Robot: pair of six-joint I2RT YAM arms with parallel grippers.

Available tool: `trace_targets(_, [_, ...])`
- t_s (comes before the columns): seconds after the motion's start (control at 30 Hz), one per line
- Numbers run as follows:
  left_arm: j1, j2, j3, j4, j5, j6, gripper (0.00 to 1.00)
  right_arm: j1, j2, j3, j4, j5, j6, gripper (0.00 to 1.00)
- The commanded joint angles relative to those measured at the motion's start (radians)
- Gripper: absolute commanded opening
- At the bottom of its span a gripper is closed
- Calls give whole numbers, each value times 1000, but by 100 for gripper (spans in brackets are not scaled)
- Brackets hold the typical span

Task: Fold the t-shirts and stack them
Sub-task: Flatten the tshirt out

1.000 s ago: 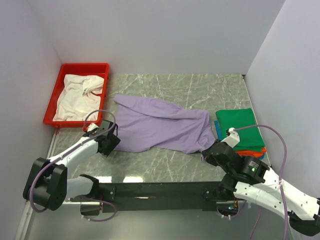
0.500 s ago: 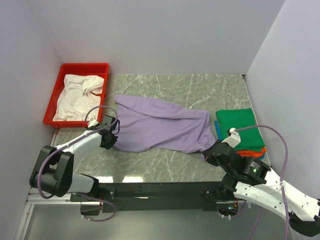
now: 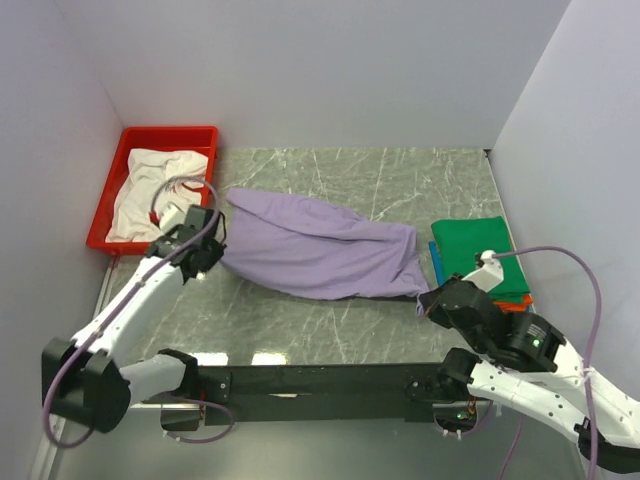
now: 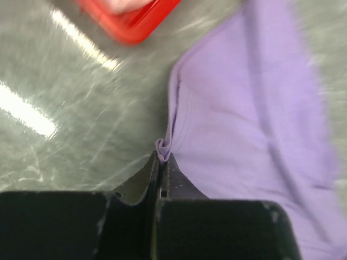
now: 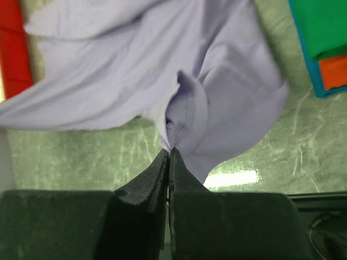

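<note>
The pale lavender t-shirt (image 3: 315, 250) is stretched across the middle of the table between both arms. My left gripper (image 3: 213, 252) is shut on the shirt's left hem (image 4: 163, 146); its jaws pinch a small fold of cloth. My right gripper (image 3: 422, 297) is shut on the shirt's right edge, a stitched seam (image 5: 176, 135) bunched at the jaw tips. A white t-shirt (image 3: 155, 190) lies crumpled in the red tray (image 3: 172, 134). A folded green t-shirt (image 3: 478, 250) tops a stack at the right, over an orange one (image 5: 333, 72) and a blue one (image 5: 306, 51).
The red tray sits at the table's far left corner, close to my left arm. The folded stack lies just beyond my right arm. White walls enclose the table on the left, the back and the right. The black arm-mount rail (image 3: 320, 382) runs along the near edge.
My left gripper closed on the lavender shirt's left hem and drew it up and leftward. The right gripper moved slightly right, and the shirt now hangs longer and narrower between them.
</note>
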Motion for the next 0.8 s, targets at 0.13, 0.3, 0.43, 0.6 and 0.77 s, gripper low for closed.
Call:
trace_targets(0.13, [38,-129,273,-145,-45,148,0,-4,24,318,-149,166,-28,0])
trace_targets(0.3, [42,-165,463,-210,-21,202,0,-4,76,567,-116,183,-138,0])
trace_targets(0.43, [42,-177,608,-222,10,243,0,-4,143,746,-64,183,-282,0])
trace_targets(0.6, [42,-116,821,-244,62,284,0,-4,200,971,51,194,-442,0])
trace_targets(0.77, [41,-28,928,-222,84,294,0,-4,240,1044,275,235,-690,0])
